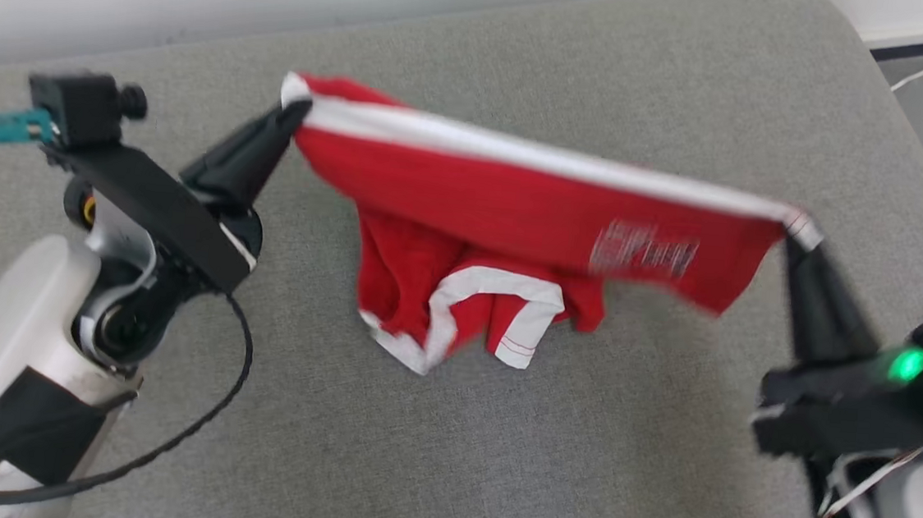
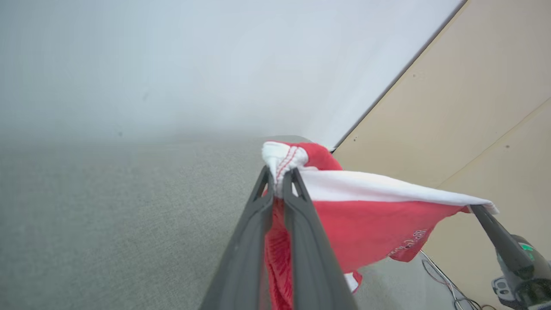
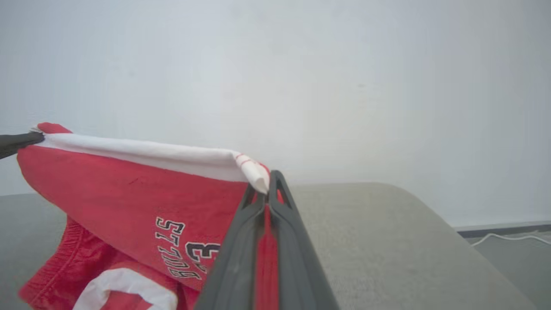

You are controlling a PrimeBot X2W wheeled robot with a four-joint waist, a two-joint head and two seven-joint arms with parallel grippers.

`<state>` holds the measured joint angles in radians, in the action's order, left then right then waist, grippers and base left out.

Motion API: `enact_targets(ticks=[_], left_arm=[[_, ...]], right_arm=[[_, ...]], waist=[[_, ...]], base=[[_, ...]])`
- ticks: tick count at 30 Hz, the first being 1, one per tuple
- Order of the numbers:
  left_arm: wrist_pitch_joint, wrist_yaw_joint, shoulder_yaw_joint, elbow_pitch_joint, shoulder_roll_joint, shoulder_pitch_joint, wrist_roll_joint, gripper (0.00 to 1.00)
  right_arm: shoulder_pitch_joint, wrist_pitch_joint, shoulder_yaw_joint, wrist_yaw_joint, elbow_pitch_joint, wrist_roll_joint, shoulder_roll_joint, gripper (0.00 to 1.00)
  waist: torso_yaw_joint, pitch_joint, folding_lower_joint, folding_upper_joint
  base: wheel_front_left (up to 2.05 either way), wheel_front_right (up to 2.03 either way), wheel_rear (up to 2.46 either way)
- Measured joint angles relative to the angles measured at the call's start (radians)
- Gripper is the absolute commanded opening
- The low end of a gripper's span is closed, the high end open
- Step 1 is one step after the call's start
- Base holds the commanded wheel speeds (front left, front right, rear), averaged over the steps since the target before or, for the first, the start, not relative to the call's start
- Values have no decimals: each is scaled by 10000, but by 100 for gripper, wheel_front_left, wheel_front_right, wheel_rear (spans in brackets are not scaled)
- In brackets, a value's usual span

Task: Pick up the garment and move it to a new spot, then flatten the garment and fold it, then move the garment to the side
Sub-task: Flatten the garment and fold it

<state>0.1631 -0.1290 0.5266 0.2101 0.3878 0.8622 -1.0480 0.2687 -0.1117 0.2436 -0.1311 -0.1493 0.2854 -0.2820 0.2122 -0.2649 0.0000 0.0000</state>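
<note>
left pincer [image 1: 296, 114] and right pincer [image 1: 796, 240] each clamp tight a corner of the white-edged red fabric garment [image 1: 515, 206], printed "bulls".

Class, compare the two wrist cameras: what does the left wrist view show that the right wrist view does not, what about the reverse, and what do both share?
Left wrist view, not the right: a beige wall panel and the green light on the body of the right gripper. Right wrist view, not the left: lettering that reads BULLS 23 and a dark skirting strip. Both: the red garment held stretched by its white band between the shut left gripper and right gripper, above grey upholstery, before a white wall.
</note>
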Motion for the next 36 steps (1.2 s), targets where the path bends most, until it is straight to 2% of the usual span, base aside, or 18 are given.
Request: enact_targets(ticks=[4, 8, 11, 17, 24, 30, 36], left_arm=[[-535, 355, -351, -761, 4, 208, 232, 0], [-1179, 1185, -679, -1540, -13, 382, 865, 0], [-1438, 1593, -815, -2288, -132, 417, 1011, 0], [-1367, 2031, -871, -3847, -171, 384, 1064, 0], [-1014, 2376, -811, -4725, -19, 226, 1062, 0], [-786, 2644, -894, -4196, 98, 506, 1185, 0], [-825, 2614, -878, -1578, -399, 2275, 1494, 0]], right_arm=[[802, 84, -362, 0, -566, -42, -119, 0], [1555, 217, -464, -2, -911, -44, -288, 0], [2058, 242, -591, 0, -1139, -44, -387, 0], [2793, 430, -736, 0, -1595, -15, -598, 0], [3224, 696, -732, 0, -1762, 111, -704, 0], [4462, 675, -307, 0, -825, 798, -872, 0], [7290, -194, 769, 0, 1866, 1446, -1220, 0]], waist=[[-108, 246, 0, 0], [-299, 467, 0, 0], [-478, 626, -1, -1], [-853, 916, -1, -1], [-1189, 1032, -1, -1], [-1287, 702, -1, -1], [-1360, -5, 1, -1]], base=[[0, 0, 0], [0, 0, 0], [0, 0, 0], [0, 0, 0], [0, 0, 0], [0, 0, 0], [0, 0, 0]])
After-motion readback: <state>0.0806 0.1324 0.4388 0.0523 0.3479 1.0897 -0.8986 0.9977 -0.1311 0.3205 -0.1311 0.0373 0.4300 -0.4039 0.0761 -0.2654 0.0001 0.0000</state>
